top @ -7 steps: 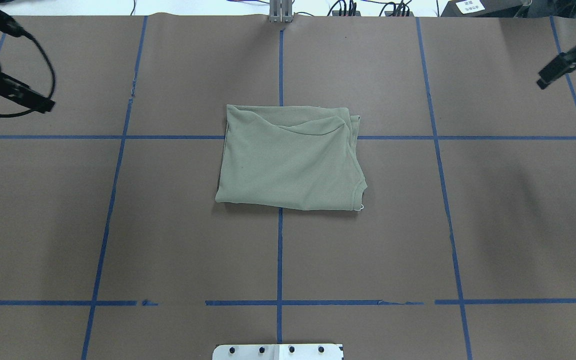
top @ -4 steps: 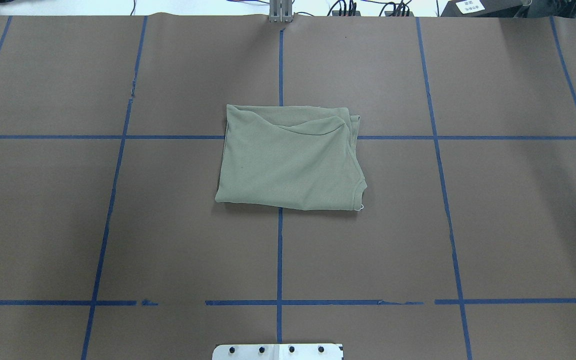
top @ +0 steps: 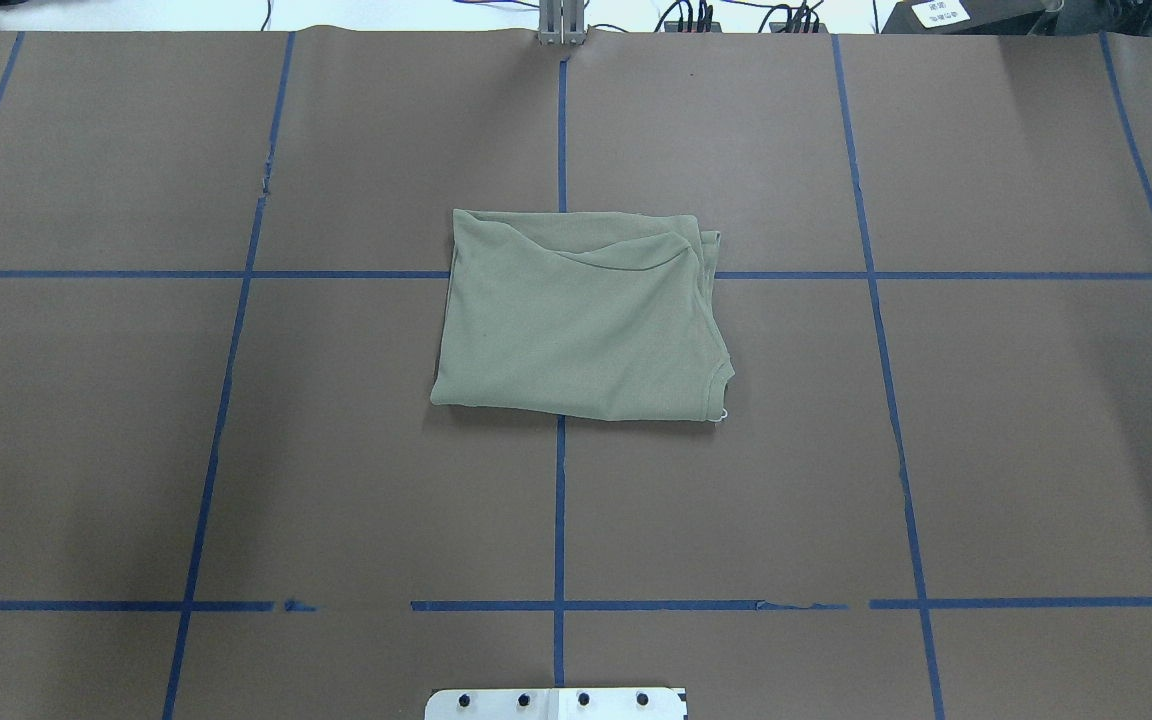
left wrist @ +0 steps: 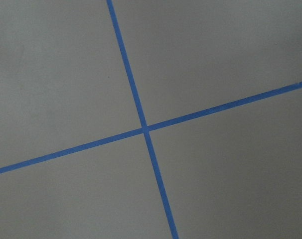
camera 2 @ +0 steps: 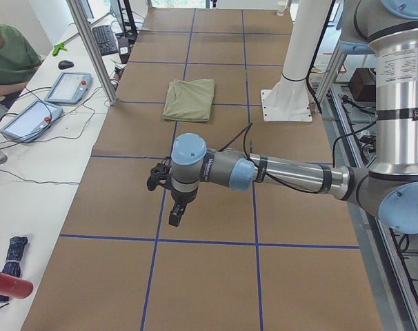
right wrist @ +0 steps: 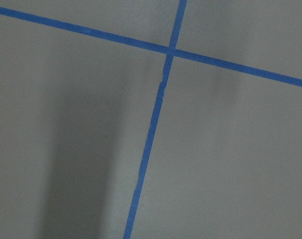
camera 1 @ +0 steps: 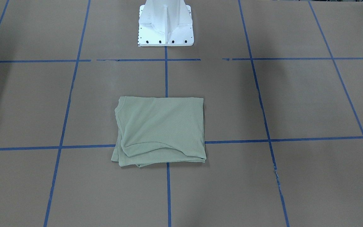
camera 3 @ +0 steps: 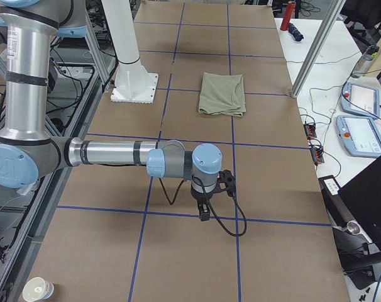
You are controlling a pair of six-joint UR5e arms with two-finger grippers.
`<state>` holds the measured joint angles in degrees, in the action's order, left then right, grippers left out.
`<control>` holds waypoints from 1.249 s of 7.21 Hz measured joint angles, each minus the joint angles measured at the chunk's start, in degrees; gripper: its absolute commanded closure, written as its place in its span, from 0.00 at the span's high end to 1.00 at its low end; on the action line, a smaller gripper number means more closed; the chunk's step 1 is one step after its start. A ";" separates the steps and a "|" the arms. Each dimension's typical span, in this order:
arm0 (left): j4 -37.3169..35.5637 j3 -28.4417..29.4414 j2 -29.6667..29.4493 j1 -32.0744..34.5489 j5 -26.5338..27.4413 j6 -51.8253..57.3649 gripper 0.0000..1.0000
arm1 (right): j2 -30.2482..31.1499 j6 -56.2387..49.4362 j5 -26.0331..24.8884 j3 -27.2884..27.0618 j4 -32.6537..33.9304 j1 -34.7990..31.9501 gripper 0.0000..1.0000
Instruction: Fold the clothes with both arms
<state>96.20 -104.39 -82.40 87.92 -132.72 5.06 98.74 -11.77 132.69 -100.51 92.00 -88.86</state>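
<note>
**Soft knit shirt folded at mid-table, both grippers well apart from it**

Whether the fingers are spread or closed cannot be told: the left gripper and the right gripper are seen only from the side cameras. Nothing is seen between either pair of fingers. Each gripper is hung over bare table, one towards each end, and only brown covering and blue tape lines are shown by the wrist cameras.

The shirt is found near the middle of the table, well away from every edge, laid across a crossing of tape lines as a rough rectangle several layers thick. Its knit is matt, fine-grained and sage green. A curved loose flap is seen along the side farthest from the pedestal, and stacked layer edges are shown on the robot's right.

The fabric is judged light, limp and easily creased, with no stiffness to carry a push. If a further fold were wanted, a hold is best taken at two corners of one edge, all layers pinched together. A pinch through the top layer alone would likely peel the stack open. The folding appears largely done.
</note>
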 measured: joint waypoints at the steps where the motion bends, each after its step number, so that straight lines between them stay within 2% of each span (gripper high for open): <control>1: -0.68 0.35 1.65 0.30 -2.64 0.85 1.00 | 0.45 0.08 0.43 -0.40 -0.09 -0.05 1.00; 4: -1.45 -0.56 5.75 0.64 -4.45 3.00 1.00 | 0.86 0.09 0.74 -0.50 -0.17 -0.08 1.00; 9: -1.08 -3.90 5.96 0.74 -3.91 3.30 1.00 | 1.19 0.09 0.64 -0.58 -0.24 -0.09 1.00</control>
<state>95.12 -108.29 -76.44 88.66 -136.64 8.36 99.93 -11.69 133.32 -101.09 91.76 -88.95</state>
